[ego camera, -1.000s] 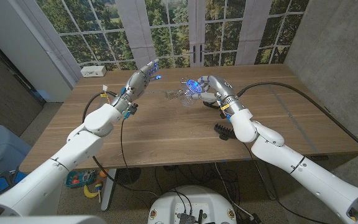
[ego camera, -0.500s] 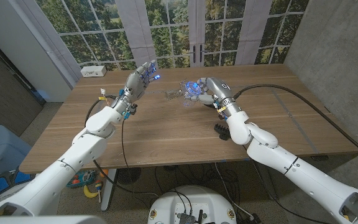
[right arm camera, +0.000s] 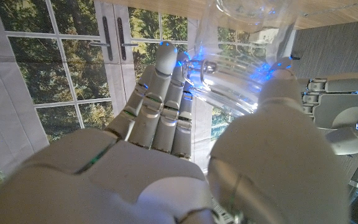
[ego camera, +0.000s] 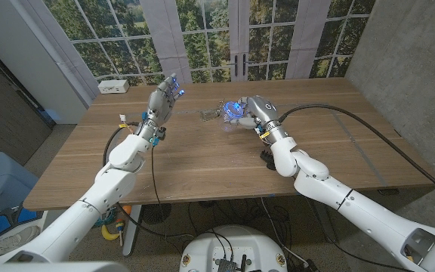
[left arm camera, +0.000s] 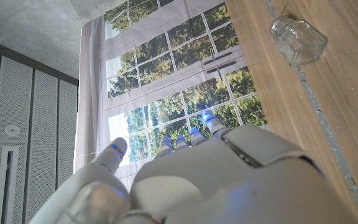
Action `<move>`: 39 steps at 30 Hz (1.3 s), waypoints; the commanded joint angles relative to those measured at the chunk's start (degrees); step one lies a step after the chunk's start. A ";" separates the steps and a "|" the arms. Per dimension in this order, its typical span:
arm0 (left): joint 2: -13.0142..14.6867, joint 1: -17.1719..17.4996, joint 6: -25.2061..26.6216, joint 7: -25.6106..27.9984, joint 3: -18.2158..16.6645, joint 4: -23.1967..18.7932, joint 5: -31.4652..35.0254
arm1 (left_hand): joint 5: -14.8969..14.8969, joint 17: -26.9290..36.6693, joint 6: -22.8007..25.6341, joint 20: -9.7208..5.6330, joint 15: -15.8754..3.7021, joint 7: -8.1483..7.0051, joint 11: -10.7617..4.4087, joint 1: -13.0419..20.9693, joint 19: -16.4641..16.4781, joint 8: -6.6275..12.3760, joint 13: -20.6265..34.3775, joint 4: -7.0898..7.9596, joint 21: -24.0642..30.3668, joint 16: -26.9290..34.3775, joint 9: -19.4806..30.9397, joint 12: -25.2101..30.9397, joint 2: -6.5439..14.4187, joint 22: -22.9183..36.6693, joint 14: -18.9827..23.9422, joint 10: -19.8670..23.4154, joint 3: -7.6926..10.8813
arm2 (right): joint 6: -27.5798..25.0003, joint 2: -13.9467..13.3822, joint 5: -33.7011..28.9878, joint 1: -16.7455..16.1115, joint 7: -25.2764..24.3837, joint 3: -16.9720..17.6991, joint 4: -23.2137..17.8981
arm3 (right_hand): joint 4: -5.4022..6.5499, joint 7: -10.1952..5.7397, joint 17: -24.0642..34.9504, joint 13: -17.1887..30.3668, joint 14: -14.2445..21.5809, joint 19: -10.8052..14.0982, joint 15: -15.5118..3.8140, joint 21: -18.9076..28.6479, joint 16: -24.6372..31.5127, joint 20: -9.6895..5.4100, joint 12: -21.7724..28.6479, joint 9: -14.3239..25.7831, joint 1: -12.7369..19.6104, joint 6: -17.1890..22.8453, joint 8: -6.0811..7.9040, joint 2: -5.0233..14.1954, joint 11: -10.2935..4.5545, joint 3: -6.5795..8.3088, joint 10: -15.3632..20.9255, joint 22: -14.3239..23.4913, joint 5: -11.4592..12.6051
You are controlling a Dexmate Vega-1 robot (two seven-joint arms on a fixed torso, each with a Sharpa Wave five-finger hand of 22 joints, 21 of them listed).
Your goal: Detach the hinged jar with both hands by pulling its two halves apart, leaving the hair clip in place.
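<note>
Head view: right hand [ego camera: 249,110] apparently grips jar [ego camera: 227,112] (left hand [ego camera: 165,94] spread).

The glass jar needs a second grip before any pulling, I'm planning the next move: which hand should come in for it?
Left. The right hand already grips the glass jar. The left hand is raised, open and empty, apart from the jar, so it is free to take the other half.

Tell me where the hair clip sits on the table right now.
In the head view, the black hair clip lies on the table's right half, tucked against the right forearm, nearer the robot than the glass jar in the right robot hand.
</note>
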 commanded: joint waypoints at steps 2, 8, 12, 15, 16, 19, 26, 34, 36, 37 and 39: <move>-3.14 0.81 0.16 6.95 -0.55 1.06 1.52 | 0.31 0.17 -2.03 -9.68 -3.35 -0.08 -0.53 -0.49 -20.47 0.05 0.18 -0.05 -1.67 -0.16 0.21 -0.21 6.79 0.15 -13.39 -10.54 -0.71 | -2.81 1.54 -4.27 2.56 -2.06 -3.54 5.01 | 2.91 -8.87 -0.03 0.08 -2.63 -0.04 -6.62 0.50 0.28 -9.40 -0.33 0.06 14.48 9.18 0.36 15.07 -6.93 2.61 6.80 0.00 0.32; -3.59 0.68 0.20 7.46 -0.69 1.50 1.26 | 0.29 0.15 -2.64 -9.64 -3.52 -0.27 -0.85 -0.44 -20.12 0.08 0.18 -0.15 -1.95 -0.02 0.21 -0.07 6.69 0.15 -13.75 -11.03 -0.91 | -4.64 1.69 -7.11 3.91 -1.85 -5.68 6.53 | 2.89 -8.92 -0.06 -0.15 -2.62 -0.06 -6.62 0.63 0.25 -9.42 -0.62 -0.09 14.49 9.23 0.33 15.07 -6.87 2.56 6.82 -0.02 0.33; -3.32 0.44 0.39 6.68 -0.63 1.79 0.87 | 0.27 0.10 -2.64 -9.48 -3.33 -0.18 -0.76 -0.35 -19.46 0.23 0.17 -0.28 -1.97 0.19 0.21 0.13 6.65 0.14 -13.48 -10.91 -0.99 | -6.02 1.64 -9.27 4.86 -1.05 -7.19 7.19 | 2.89 -8.96 -0.08 -0.33 -2.66 -0.07 -6.61 0.71 0.20 -9.41 -0.83 -0.21 14.47 9.32 0.32 15.05 -6.85 2.51 6.80 -0.03 0.32; -3.11 0.24 0.58 6.10 -0.56 1.96 0.58 | 0.26 0.05 -2.67 -9.29 -3.24 0.01 -0.48 -0.26 -19.08 0.30 0.17 -0.38 -2.05 0.29 0.20 0.24 6.61 0.13 -13.34 -10.84 -1.03 | -7.11 1.52 -10.88 5.53 -0.12 -8.23 7.42 | 2.87 -9.20 -0.11 -0.25 -2.66 -0.04 -6.63 0.82 0.15 -9.39 -0.85 -0.35 14.50 9.24 0.24 15.06 -6.92 2.48 6.91 -0.05 0.32; -2.97 0.13 0.64 5.66 -0.51 2.07 0.40 | 0.25 0.04 -2.66 -9.25 -3.22 0.03 -0.48 -0.24 -18.89 0.33 0.17 -0.41 -2.04 0.34 0.20 0.28 6.59 0.13 -13.23 -10.79 -1.05 | -7.36 1.48 -11.21 5.72 0.25 -8.49 7.44 | 2.88 -9.20 -0.12 -0.32 -2.67 -0.05 -6.62 0.84 0.13 -9.39 -0.91 -0.39 14.48 9.22 0.22 15.05 -6.94 2.46 6.93 -0.05 0.31; -2.80 -0.02 0.81 5.24 -0.45 2.15 0.21 | 0.22 -0.02 -2.74 -9.17 -3.12 0.12 -0.34 -0.14 -18.42 0.38 0.16 -0.55 -2.12 0.42 0.20 0.36 6.48 0.11 -13.06 -10.74 -1.10 | -8.38 1.48 -12.73 6.22 0.68 -9.34 7.72 | 2.87 -9.21 -0.14 -0.48 -2.63 -0.01 -6.64 0.92 0.11 -9.36 -1.04 -0.49 14.48 9.29 0.21 15.06 -6.87 2.43 7.06 -0.06 0.31; -2.29 -0.25 1.13 4.54 -0.36 2.18 0.08 | 0.18 -0.10 -2.57 -8.99 -2.87 0.32 -0.12 0.02 -17.84 0.52 0.16 -0.74 -2.29 0.52 0.20 0.55 6.33 0.10 -12.73 -10.37 -1.15 | -9.80 1.35 -14.62 7.27 2.62 -10.62 7.94 | 2.90 -9.19 -0.18 -0.20 -2.59 -0.02 -6.65 1.06 0.03 -9.35 -1.06 -0.69 14.44 9.24 0.13 15.08 -6.97 2.36 7.01 -0.09 0.30; -1.79 -0.48 1.48 3.65 -0.25 2.34 -0.22 | 0.13 -0.22 -2.09 -8.59 -2.74 0.49 0.09 0.25 -16.79 0.72 0.15 -1.03 -2.43 0.65 0.20 0.75 6.15 0.07 -12.12 -9.80 -1.16 | -14.76 2.56 -16.04 7.46 6.28 -11.33 6.78 | 2.87 -9.17 -0.22 -0.58 -2.42 0.18 -6.69 1.33 -0.05 -9.23 -1.47 -0.96 14.49 9.56 0.18 15.20 -7.04 2.35 7.17 -0.12 0.24; -1.77 -0.58 1.47 3.48 -0.22 2.47 -0.27 | 0.11 -0.25 -2.01 -8.49 -2.76 0.50 0.08 0.32 -16.57 0.74 0.15 -1.12 -2.47 0.66 0.20 0.77 6.09 0.07 -12.01 -9.71 -1.16 | -15.67 2.65 -16.42 7.65 7.35 -11.57 6.49 | 2.69 -9.26 -0.52 -1.25 -2.74 0.74 -6.72 1.66 -0.48 -8.94 -1.92 -1.14 14.69 9.57 0.14 15.25 -7.12 2.49 7.40 -0.15 0.08; -1.74 -0.66 1.45 3.27 -0.19 2.57 -0.33 | 0.10 -0.27 -1.89 -8.41 -2.76 0.50 0.08 0.35 -16.41 0.78 0.14 -1.17 -2.49 0.67 0.20 0.80 6.06 0.06 -11.89 -9.58 -1.16 | -16.14 2.76 -16.73 7.74 7.66 -11.74 6.46 | 2.64 -9.39 -0.94 -1.56 -3.09 1.13 -6.74 1.87 -0.98 -8.68 -2.35 -1.25 14.70 9.44 0.07 15.28 -7.47 2.56 6.96 -0.18 -0.06; -1.71 -0.79 1.50 3.08 -0.14 2.69 -0.42 | 0.09 -0.29 -1.76 -8.36 -2.76 0.47 0.16 0.40 -16.20 0.82 0.14 -1.22 -2.50 0.71 0.20 0.83 6.02 0.06 -11.73 -9.48 -1.15 | -16.31 2.76 -16.69 7.84 7.92 -11.83 6.43 | 2.35 -9.70 -1.59 -1.88 -3.80 1.91 -6.80 2.25 -1.99 -8.27 -2.88 -1.50 14.84 9.17 -0.08 15.16 -7.87 2.78 6.55 -0.29 -0.46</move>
